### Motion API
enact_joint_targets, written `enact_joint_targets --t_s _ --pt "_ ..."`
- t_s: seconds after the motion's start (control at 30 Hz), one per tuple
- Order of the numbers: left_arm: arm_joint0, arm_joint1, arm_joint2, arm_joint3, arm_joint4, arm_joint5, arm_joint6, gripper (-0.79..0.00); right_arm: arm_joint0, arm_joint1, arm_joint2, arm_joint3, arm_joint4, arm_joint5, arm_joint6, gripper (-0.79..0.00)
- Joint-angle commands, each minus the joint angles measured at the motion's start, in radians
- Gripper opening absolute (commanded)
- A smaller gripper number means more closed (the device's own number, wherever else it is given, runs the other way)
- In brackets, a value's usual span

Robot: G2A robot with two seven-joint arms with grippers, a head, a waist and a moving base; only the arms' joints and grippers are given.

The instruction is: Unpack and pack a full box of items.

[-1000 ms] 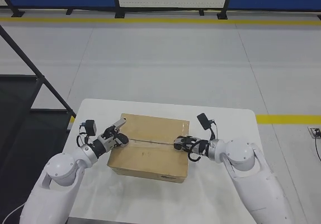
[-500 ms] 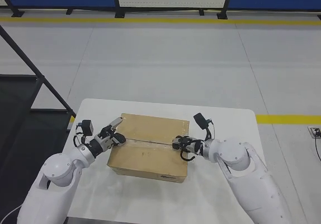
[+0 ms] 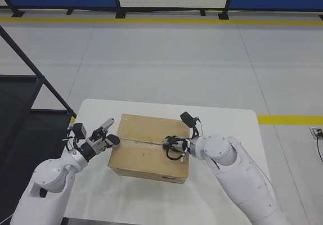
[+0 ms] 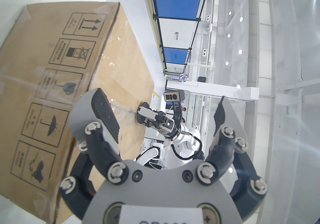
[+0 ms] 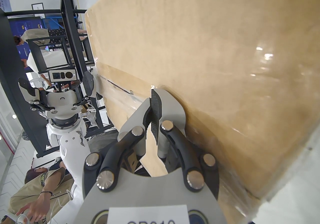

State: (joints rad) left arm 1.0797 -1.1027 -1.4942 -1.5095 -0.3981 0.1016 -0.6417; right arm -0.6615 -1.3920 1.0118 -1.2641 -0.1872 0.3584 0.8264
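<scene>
Now, right gripper (image 5: 152,102) is pinched closed, tips pressed on the taped seam (image 3: 142,141) toward 3 o'clock of the box (image 3: 150,126) top, likely to split the tape. Left gripper (image 3: 110,130) is spread wide at the box's 9 o'clock end, drawing back from it. Box sits mid-table (image 3: 223,121), flaps sealed, contents hidden. Whether any tape is caught between the tips, I can't tell.

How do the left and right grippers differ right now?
The left gripper is open; the right gripper is shut. The left gripper sits at the end of the box, the right gripper above the box top, over its taped seam. Only the right one points inward along that seam.
</scene>
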Motion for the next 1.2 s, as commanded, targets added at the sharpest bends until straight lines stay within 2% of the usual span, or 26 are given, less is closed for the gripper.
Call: enact_joint_targets --t_s 0.0,0.43,0.73,0.93,1.17 --pt "0.012 0.002 -0.012 -0.008 -0.007 -0.006 -0.001 0.0 0.02 -0.007 -0.02 0.024 0.007 -0.003 -0.003 -0.785" --pt "0.099 0.013 -0.101 -0.06 -0.051 -0.036 0.006 0.0 0.155 -0.078 -0.165 0.174 0.077 -0.045 -0.053 -0.785" --pt "0.13 0.016 -0.128 -0.082 -0.077 -0.047 0.015 0.0 0.191 -0.107 -0.197 0.207 0.094 -0.116 -0.101 -0.785" --pt "0.159 0.018 -0.159 -0.109 -0.076 -0.068 0.055 0.0 0.195 -0.115 -0.212 0.223 0.091 -0.116 -0.069 -0.785" --pt "0.164 0.019 -0.165 -0.054 -0.044 -0.053 0.109 0.0 0.207 -0.127 -0.224 0.254 0.114 -0.161 -0.019 -0.785"
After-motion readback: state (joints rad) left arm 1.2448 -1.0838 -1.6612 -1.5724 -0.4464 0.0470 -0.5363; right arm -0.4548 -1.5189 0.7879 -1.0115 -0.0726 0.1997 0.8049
